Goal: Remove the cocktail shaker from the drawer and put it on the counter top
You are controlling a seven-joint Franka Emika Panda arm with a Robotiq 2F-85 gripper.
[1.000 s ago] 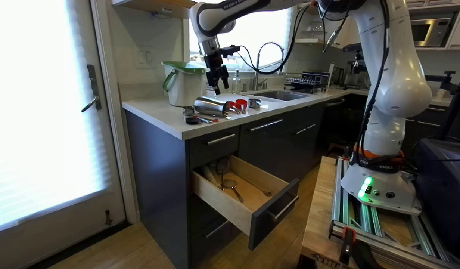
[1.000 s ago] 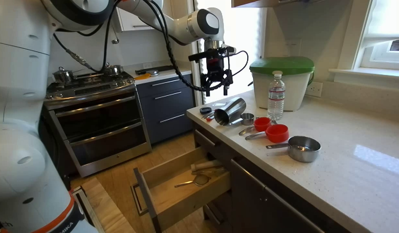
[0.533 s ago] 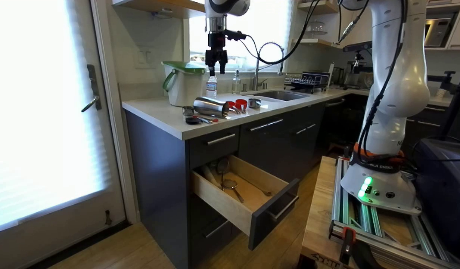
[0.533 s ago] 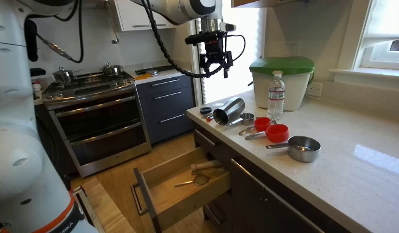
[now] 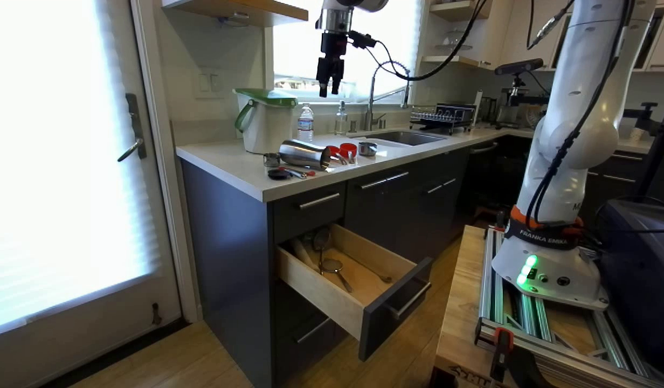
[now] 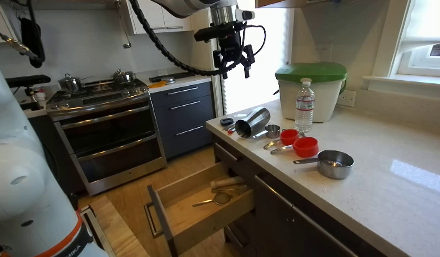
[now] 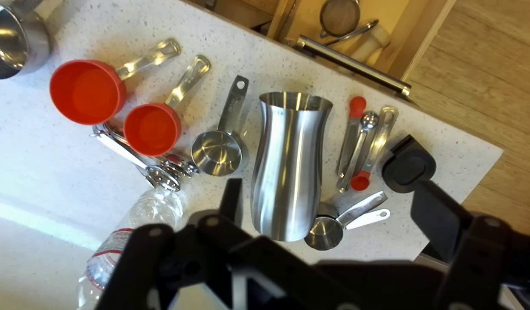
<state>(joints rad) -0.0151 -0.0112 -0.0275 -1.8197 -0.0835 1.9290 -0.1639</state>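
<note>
The cocktail shaker, a curved steel vessel without a lid, lies on its side on the white counter top (image 5: pixel 219 161) in both exterior views (image 5: pixel 302 154) (image 6: pixel 255 122). In the wrist view the shaker (image 7: pixel 286 172) fills the middle, its mouth toward the drawer side. The drawer (image 5: pixel 395 310) is pulled open below; a strainer and a pale cylindrical handle-like piece lie in it. The drawer (image 6: pixel 213 221) shows the same contents in an exterior view. My gripper (image 5: pixel 330 92) hangs above the counter, clear of the shaker, fingers apart and nothing between them (image 7: pixel 334 209).
Red measuring cups (image 6: pixel 305 147), a steel cup (image 6: pixel 336 165), measuring spoons (image 7: pixel 364 150) and a black lid-like piece (image 7: pixel 409 165) lie around the shaker. A water bottle (image 6: pixel 305 107) and a white bin with green lid (image 6: pixel 313 92) stand behind. A wooden shelf (image 5: pixel 246 12) juts out above.
My gripper has risen away from the counter and moved slightly right in an exterior view, going from tilted to nearly upright. The shaker lies almost where it was; the drawer is unchanged.
</note>
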